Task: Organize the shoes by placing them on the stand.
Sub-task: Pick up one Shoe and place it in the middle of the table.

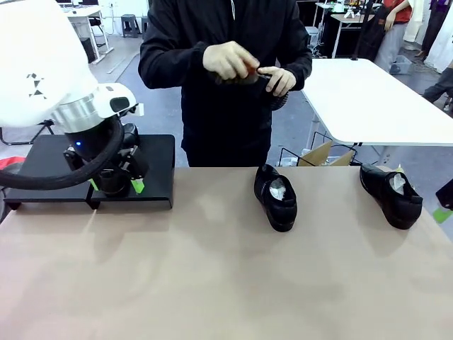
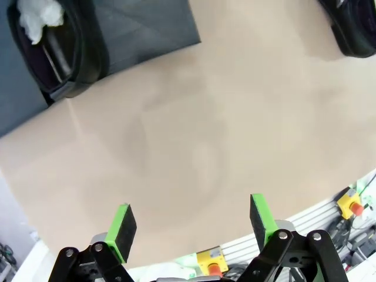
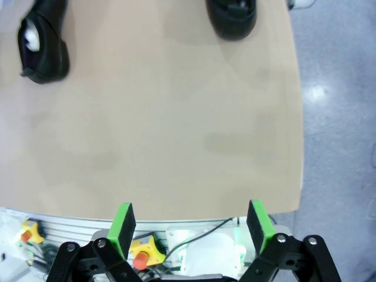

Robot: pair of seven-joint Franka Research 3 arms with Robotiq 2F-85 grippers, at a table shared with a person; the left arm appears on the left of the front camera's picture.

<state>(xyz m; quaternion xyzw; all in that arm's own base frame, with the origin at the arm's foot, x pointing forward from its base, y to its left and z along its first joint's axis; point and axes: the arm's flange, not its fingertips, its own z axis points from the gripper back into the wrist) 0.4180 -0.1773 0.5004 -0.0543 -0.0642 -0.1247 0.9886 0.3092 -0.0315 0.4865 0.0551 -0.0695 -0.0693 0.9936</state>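
Left gripper (image 1: 113,186) hangs spread and empty by the stand (image 1: 157,164), right gripper (image 3: 189,226) spread too; shoe (image 1: 276,200) mid-counter (image 1: 212,283), second shoe (image 1: 391,195) at 3 o'clock.

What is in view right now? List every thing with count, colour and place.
shoes: three seen plainly, glossy black; one on the stand, one mid-table, one near the table's far right corner
stand: one, matte black, far left of the table
table: one, tan, between robot and person
white table: one, behind the person, to the right
dark thing: one, in the person's hands, too covered to name
person's hands: two, raised at chest height at the far side
left gripper: black with green pads, open, over the stand's front edge
right gripper: black with green pads, open, above the table's near right part
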